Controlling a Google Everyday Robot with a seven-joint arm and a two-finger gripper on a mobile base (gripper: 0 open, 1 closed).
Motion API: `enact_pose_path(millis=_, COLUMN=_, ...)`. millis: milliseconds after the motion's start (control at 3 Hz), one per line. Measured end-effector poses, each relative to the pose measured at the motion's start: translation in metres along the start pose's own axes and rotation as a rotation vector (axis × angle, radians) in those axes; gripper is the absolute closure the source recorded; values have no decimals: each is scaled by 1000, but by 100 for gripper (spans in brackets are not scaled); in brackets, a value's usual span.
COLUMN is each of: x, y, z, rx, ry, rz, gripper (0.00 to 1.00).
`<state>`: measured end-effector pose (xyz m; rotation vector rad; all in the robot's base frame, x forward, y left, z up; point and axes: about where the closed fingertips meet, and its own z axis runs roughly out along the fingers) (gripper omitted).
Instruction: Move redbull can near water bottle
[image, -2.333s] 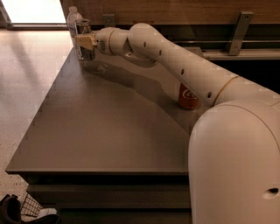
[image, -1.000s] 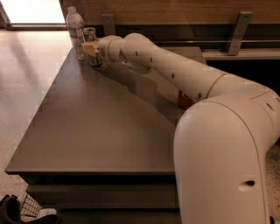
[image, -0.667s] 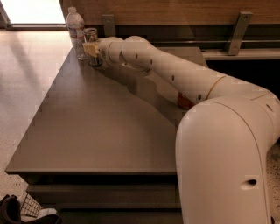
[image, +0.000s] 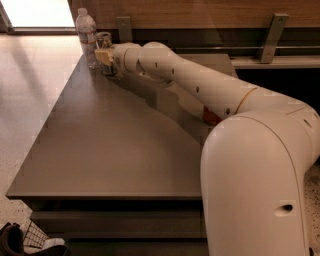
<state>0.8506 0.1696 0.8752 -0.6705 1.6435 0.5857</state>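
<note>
- Arm (image: 250, 165): one, smooth cream shell with rounded joints. It runs from the lower right foreground across the table to the far left corner.
- Table (image: 110, 150): one, flat matte dark grey-brown top with straight edges. The near and left parts of the top are open. The left and near edges drop to the floor (image: 30, 75), which is pale and glossy.
- Wall (image: 200, 12): one wood-grain panel along the far edge, carrying two grey metal brackets (image: 273, 30).
- Bottle (image: 87, 39): one, clear ribbed plastic with a pale label, upright at the far left corner, close to the left edge.
- Can (image: 103, 39): one slim silver can, upright on the table just right of the bottle, near it.
- Gripper (image: 105, 56): one, tan-tipped, positioned at the can's mid-height. Whether it clamps the can cannot be determined.
- Red can (image: 210, 118): one, mostly hidden behind the arm, well apart from the bottle.
</note>
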Motion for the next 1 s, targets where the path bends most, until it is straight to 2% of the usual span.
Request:
enact_pose_path(millis=333, x=1, y=3, z=2, rx=-4, ry=1, rz=1, gripper=25)
enact_pose_path(millis=667, x=2, y=6, z=4, rx=-8, ry=2, rz=1, gripper=0)
enact_pose_path(millis=1000, x=2, y=6, z=4, rx=-9, ry=2, rz=1, gripper=0)
